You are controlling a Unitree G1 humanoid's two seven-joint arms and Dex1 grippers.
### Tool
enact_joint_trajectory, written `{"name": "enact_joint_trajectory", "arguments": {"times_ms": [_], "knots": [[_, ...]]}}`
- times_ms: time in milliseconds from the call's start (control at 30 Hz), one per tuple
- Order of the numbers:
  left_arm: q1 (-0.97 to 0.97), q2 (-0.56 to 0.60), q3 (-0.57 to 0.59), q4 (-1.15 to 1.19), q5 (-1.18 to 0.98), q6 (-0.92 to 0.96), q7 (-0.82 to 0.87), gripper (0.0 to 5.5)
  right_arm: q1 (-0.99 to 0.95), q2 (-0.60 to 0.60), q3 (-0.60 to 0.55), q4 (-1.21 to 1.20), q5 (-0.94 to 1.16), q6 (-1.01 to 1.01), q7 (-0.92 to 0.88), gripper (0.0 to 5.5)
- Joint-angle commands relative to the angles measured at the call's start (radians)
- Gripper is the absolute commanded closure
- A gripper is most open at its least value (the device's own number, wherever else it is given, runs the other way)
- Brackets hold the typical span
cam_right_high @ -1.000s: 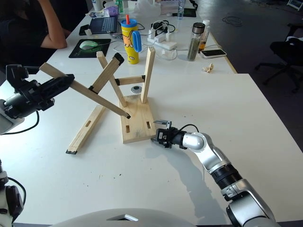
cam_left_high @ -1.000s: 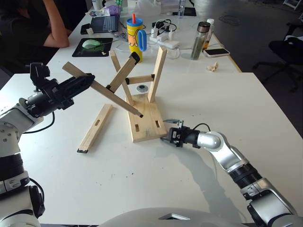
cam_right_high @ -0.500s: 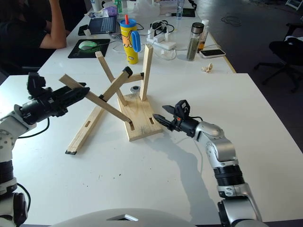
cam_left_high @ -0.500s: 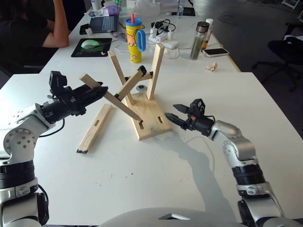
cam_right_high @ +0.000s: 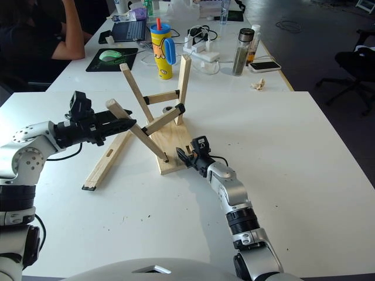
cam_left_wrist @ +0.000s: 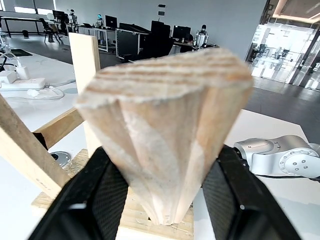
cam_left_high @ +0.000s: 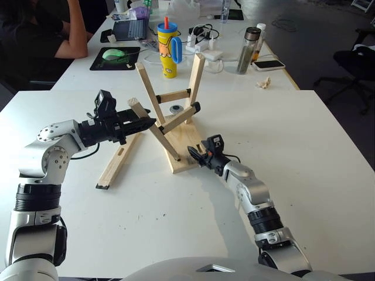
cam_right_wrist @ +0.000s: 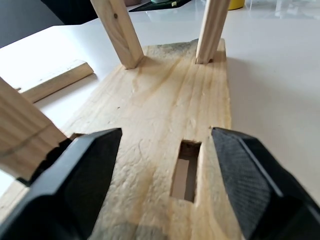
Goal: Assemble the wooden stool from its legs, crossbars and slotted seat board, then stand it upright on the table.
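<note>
Both arms had closed in since a second earlier. Left gripper (cam_left_high: 143,123), pinching a loose leg (cam_left_high: 166,140), had swung its foot down by a near slot of the seat board (cam_left_high: 187,140). Right gripper (cam_left_high: 195,157) sat spread open at that board's near end. Board lay flat on the counter (cam_left_high: 293,146), two upright legs (cam_left_high: 196,82) in its far slots.

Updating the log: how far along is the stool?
Done: two legs joined by a crossbar stand in far slots of the seat board. In hand: the left end effector grips another leg, tip down at the board; the open right end effector is at the board's near edge. Left: a near slot is empty, a slotted piece lies loose, and everything is upside down.
</note>
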Motion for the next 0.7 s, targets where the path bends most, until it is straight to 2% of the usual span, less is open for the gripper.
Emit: {"name": "enact_joint_trajectory", "arguments": {"times_ms": [33,333,700], "knots": [[-0.053,0.038,-0.025,0.036,0.055,-0.021,-0.037,3.48,0.037,-0.013,0.022,0.038,-0.023,0.050,0.019,2.17],[-0.087,0.050,-0.061,0.056,0.124,-0.041,-0.072,3.48,0.058,-0.013,0.049,0.048,-0.042,0.068,0.050,2.17],[-0.037,0.028,-0.179,0.039,0.217,-0.074,-0.087,3.48,0.066,-0.037,0.093,0.039,-0.089,0.068,0.066,2.17]]}}
